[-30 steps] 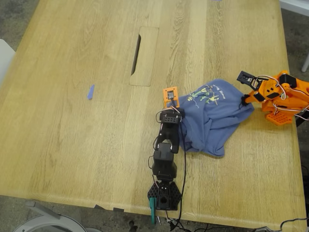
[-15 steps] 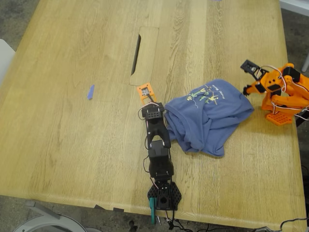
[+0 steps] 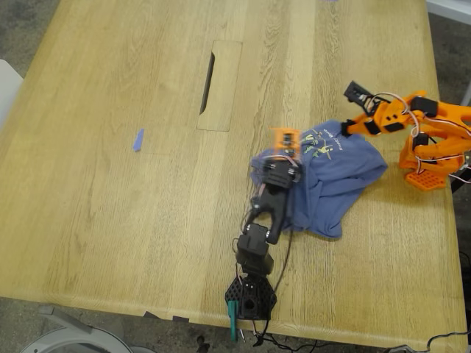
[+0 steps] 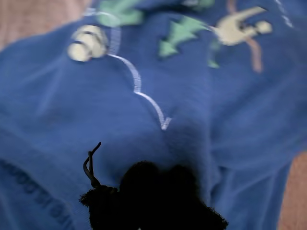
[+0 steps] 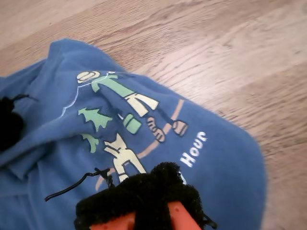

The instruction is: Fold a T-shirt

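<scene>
The crumpled T-shirt (image 3: 324,180) lies on the table (image 3: 110,184), my first gripper (image 3: 283,147) and second gripper (image 3: 352,110) over it, jaw states unclear.

"Hour" in pale letters on T-shirt (image 5: 211,158) chest, beside cartoon print; rest unreadable.

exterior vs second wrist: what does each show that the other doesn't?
Only the exterior view: the table edges, its slot, the blue tape scrap, the black arm whole, the orange one cut off at the right edge, and the T-shirt's full crumpled outline.

Only the second wrist view: the print close up, figures in green and cream, and the word "Hour".

Both: the T-shirt lying bunched on the wood.
</scene>
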Robot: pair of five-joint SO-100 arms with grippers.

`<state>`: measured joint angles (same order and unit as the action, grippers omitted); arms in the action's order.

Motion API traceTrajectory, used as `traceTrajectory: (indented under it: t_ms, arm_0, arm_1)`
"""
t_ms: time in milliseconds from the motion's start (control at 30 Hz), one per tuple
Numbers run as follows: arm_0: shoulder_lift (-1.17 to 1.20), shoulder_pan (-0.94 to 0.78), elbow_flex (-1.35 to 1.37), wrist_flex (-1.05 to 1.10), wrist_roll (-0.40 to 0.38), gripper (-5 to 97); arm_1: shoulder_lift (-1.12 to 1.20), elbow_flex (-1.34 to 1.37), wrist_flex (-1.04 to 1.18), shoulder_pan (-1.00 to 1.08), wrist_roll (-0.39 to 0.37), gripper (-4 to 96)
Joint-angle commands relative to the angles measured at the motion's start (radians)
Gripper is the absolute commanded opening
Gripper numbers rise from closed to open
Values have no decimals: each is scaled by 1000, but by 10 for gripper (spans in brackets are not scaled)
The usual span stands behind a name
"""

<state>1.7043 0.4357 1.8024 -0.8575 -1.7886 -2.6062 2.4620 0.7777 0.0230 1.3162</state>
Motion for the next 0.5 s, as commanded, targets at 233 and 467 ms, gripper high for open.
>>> traceTrajectory:
  t_ms: [233, 467]
  arm_0:
    - [-189, 97, -206, 137, -11, 3]
    - [-253, -51, -120, 290, -6, 0]
  arm_1:
    - [147, 184, -299, -91, -49, 0]
    - [58, 348, -279, -161, -106, 0]
